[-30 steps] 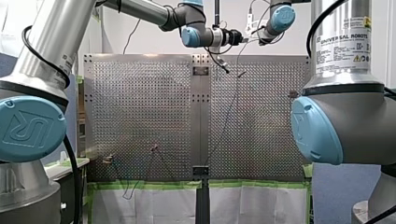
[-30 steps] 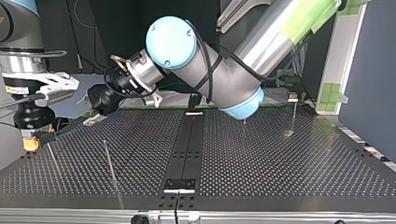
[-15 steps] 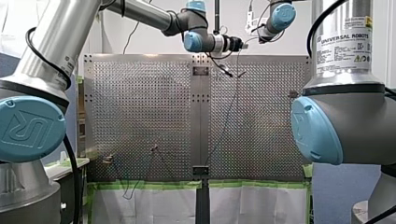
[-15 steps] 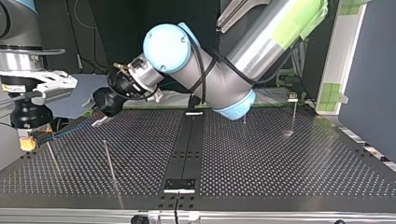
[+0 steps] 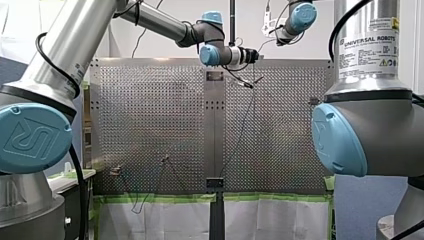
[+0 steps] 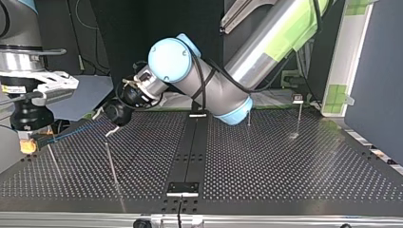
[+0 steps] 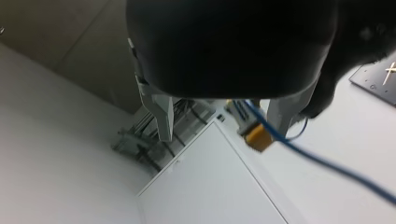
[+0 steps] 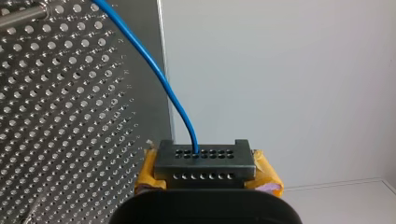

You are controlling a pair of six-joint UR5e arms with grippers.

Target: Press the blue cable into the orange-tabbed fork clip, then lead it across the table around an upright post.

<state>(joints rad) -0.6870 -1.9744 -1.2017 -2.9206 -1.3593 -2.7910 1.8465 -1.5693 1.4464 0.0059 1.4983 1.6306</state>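
Sunk lower toward upright post (image 6: 110, 164) with left claw (image 7: 223, 135), spread wide, gripping nothing; clamping blue cable (image 8: 163, 79) in right claw (image 8: 204, 165).

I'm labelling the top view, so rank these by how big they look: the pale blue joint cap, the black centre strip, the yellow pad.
Black centre strip and pale blue joint cap: about alike in area, so unranked; the strip is longer.
Yellow pad: clearly smallest.

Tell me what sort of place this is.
Probably a robotics lab work cell: my left arm and my right arm stand at a perforated table fitted with an upright post, and a blue cable runs above it.
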